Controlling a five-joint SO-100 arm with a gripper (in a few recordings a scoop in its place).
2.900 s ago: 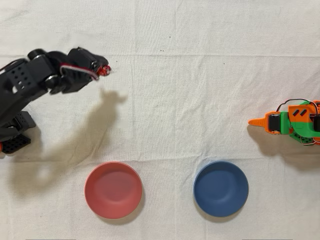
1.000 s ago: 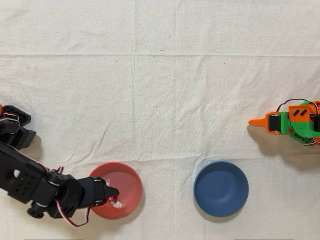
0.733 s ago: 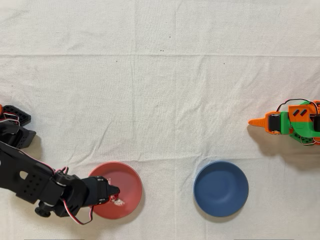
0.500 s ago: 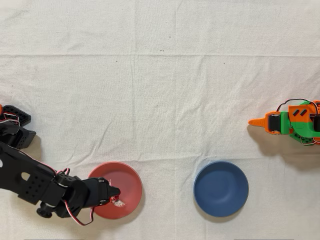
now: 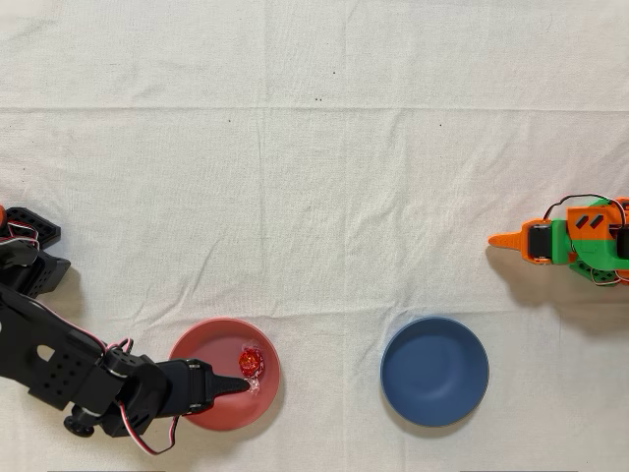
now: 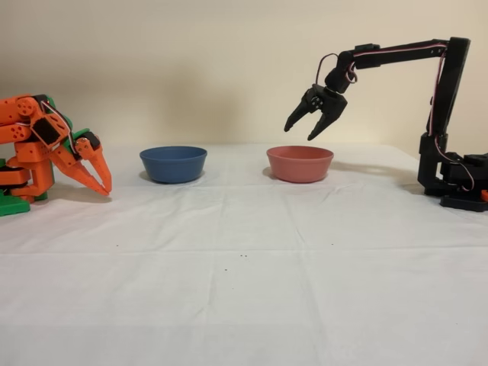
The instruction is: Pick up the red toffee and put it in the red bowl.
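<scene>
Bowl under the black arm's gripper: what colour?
Salmon red bowl, plain inside apart from the toffee lying in it; clearest in the overhead view.

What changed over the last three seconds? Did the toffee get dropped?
Yes. The black arm's hand carried the small shiny red-wrapped toffee from the upper left of the overhead view down to the round matte salmon-red bowl, then opened. The toffee now lies inside it, free of the fingers. The dark blue bowl, white cloth and idle orange arm stayed put.

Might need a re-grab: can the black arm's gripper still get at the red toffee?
Probably yes. The toffee lies uncovered in the red bowl, and the open gripper hangs right above it with nothing between.
</scene>
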